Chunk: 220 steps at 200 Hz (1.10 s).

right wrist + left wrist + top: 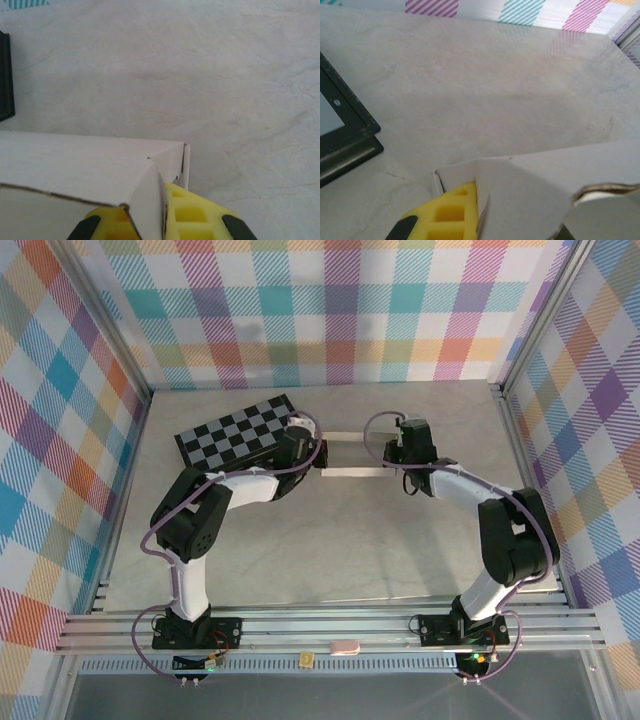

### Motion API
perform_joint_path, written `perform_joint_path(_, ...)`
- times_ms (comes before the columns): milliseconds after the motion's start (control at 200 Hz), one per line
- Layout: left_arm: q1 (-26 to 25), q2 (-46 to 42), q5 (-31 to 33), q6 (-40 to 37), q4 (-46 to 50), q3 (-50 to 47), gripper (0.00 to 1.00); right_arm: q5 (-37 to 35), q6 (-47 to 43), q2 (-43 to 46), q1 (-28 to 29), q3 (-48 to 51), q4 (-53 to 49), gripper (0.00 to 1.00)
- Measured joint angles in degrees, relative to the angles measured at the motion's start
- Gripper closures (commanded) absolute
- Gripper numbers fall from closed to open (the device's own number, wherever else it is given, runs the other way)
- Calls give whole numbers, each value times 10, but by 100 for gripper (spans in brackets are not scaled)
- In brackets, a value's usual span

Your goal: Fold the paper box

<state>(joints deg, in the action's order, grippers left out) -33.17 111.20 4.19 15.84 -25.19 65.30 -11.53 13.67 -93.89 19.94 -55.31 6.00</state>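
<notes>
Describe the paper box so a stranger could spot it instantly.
On the pale marbled table, look at the far half, just right of the black-and-grey checkered board. The paper box lies there, gripped at its ends by the left pincer and the right pincer. It is plain white, unmarked cardboard, unlike the patterned board.

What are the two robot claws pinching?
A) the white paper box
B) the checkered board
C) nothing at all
A: the left claw and the right claw are each shut on one end of the paper box, with a white wall pinched between yellow pads in both wrist views. The checkered board lies apart on the left.
</notes>
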Motion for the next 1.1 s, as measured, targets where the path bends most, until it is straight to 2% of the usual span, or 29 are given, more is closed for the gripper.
perform_joint_path(330, -22, -2, 47, -17, -26, -22, 100, -21, 4, 7, 6, 16, 5, 100)
perform_joint_path(450, -28, -2, 67, -23, -24, -22, 100, -26, 12, 7, 8, 2, -23, 89)
perform_joint_path(595, -35, 0, 82, -27, -22, -22, 100, -26, 45, 8, 9, -23, -91, 68)
perform_joint_path(670, -38, 1, 89, -30, -22, -22, 100, -24, 73, 17, 10, -23, -125, 60)
perform_joint_path(815, -40, 6, 94, -33, -24, -18, 100, -3, 148, 62, 12, -19, -171, 52)
perform_joint_path(1005, -43, 14, 95, -35, -24, -9, 100, 24, 271, 151, 18, 11, -187, 50)
perform_joint_path(1100, -43, 16, 95, -35, -24, -6, 100, 19, 377, 187, 28, 26, -189, 49)
